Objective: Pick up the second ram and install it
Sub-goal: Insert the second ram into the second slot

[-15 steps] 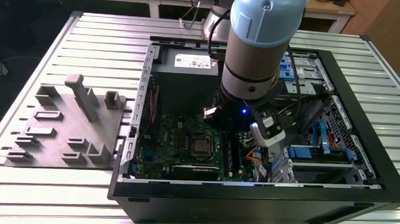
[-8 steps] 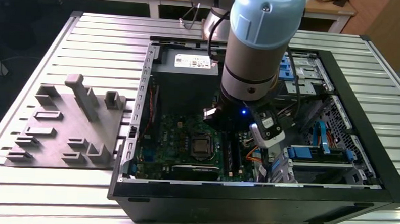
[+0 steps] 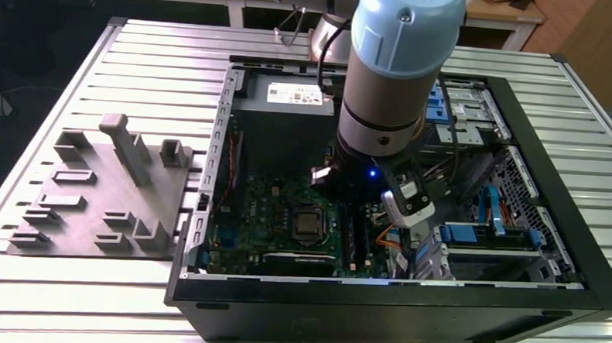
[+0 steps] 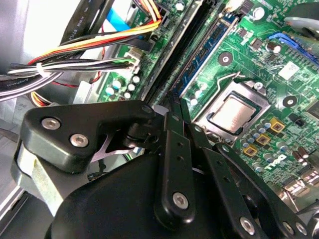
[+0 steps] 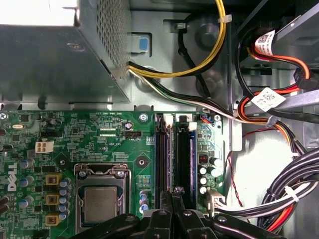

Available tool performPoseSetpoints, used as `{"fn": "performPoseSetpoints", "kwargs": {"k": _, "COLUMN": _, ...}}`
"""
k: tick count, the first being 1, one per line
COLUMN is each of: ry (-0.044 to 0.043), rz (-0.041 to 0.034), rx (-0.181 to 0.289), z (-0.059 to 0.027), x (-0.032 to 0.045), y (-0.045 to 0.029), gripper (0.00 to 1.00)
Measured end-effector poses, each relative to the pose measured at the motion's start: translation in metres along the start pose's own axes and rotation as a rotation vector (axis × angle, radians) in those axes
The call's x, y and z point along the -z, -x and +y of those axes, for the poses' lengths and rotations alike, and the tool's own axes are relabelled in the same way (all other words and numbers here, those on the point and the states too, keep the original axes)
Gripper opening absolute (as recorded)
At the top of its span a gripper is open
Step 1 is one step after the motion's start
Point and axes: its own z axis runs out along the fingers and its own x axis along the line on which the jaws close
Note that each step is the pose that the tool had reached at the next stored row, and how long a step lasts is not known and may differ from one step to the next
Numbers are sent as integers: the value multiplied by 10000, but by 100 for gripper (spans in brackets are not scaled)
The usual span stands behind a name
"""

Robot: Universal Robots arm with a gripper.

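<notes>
Black links of the gripper [image 5: 174,191] crowd the foreground in both wrist views, and its two fingers narrow to tips that are pressed together [image 4: 175,102]. The tips sit at the near end of the second ram [image 5: 184,159], which stands on edge in a long slot beside the processor socket [image 5: 99,204]. I cannot tell whether the tips pinch the stick's edge or only rest against it. In the second wrist view the blue-green board [image 4: 207,52] runs away from the fingertips, parallel to the socket [image 4: 234,112] and close alongside it. An empty black slot [image 5: 162,159] lies on the stick's far side, away from the socket. The green motherboard [image 5: 75,139] spreads around the socket, with the grey power-supply box [image 5: 55,59] beyond it. Bundled cables [image 5: 299,189] hang past the slots, on the side away from the socket. In the exterior view the arm [image 3: 393,74] reaches down into the open computer case [image 3: 553,190].
</notes>
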Motion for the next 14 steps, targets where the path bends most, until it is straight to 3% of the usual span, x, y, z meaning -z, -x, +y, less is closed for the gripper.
{"fn": "performPoseSetpoints", "kwargs": {"k": 10, "ry": 0, "rz": 0, "rx": 0, "z": -1, "x": -10, "y": -1, "gripper": 9}}
{"fn": "performPoseSetpoints", "kwargs": {"k": 13, "ry": -1, "rz": 0, "rx": 0, "z": -1, "x": -10, "y": 0, "gripper": 22}}
{"fn": "performPoseSetpoints", "kwargs": {"k": 14, "ry": -1, "rz": 0, "rx": 0, "z": -1, "x": -11, "y": 0, "gripper": 22}}
